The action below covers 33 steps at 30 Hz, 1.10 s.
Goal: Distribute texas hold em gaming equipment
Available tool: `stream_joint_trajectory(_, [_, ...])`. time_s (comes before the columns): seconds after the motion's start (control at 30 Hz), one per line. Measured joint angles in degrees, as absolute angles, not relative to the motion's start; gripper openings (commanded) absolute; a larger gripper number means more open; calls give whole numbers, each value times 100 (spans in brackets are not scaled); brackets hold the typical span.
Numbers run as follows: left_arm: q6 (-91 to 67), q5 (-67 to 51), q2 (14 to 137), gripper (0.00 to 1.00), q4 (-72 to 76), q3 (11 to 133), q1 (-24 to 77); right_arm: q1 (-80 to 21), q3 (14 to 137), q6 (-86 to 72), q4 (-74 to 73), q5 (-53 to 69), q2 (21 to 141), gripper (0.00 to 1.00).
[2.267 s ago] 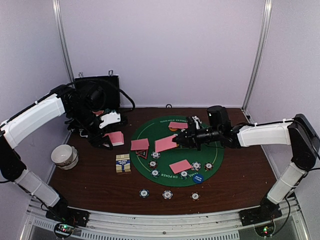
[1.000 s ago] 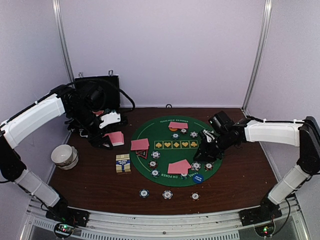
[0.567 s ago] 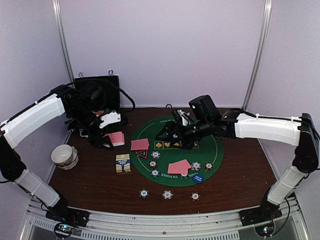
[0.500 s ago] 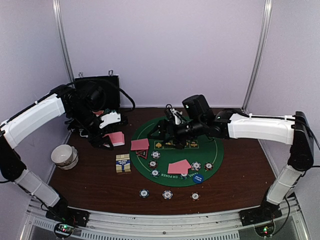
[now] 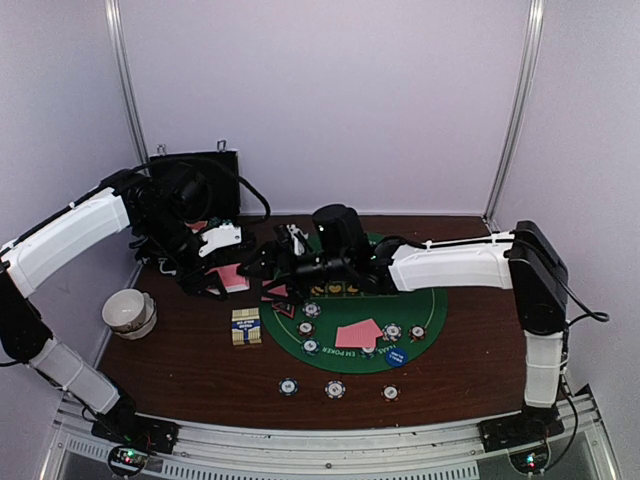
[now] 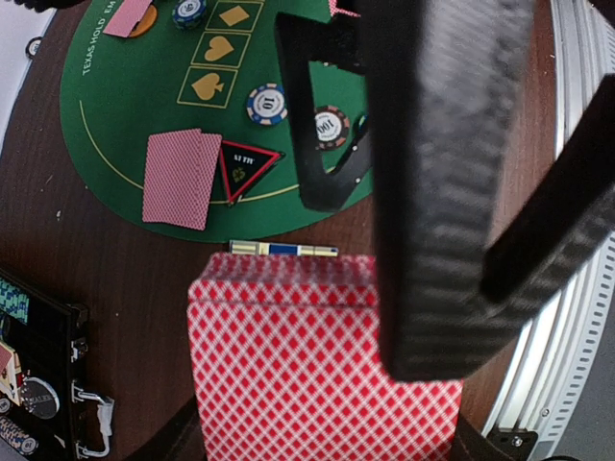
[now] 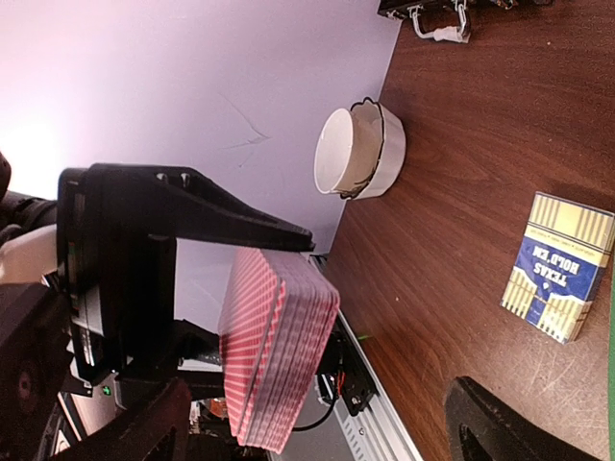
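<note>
Right gripper (image 5: 266,268) now reached left off the mat (image 5: 400,310), jaws wide, near deck (image 7: 279,355), left gripper (image 5: 215,283) clamping deck, bowl (image 7: 389,144) in right-wrist view, not left's.

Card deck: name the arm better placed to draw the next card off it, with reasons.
Right. The right claw stands open just beside the red-backed card deck, facing it. The left claw is shut on that deck, so it can only hold it steady.

A white bowl (image 5: 129,311) sits near the table's (image 5: 480,350) left edge, black case (image 5: 220,172) farther back.
</note>
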<state>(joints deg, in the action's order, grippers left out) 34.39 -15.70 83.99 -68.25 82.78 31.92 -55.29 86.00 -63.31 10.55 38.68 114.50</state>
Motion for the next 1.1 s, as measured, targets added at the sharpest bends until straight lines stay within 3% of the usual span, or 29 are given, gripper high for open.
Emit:
stream_joint_trajectory(0.83, [3439, -1564, 8399, 0, -6836, 8278, 3192, -5553, 9585, -7078, 1741, 4285, 12639, 77])
stream_joint_trajectory(1.1, [3439, -1564, 8392, 0, -6914, 8278, 3192, -5487, 9496, -7076, 1905, 4414, 12623, 65])
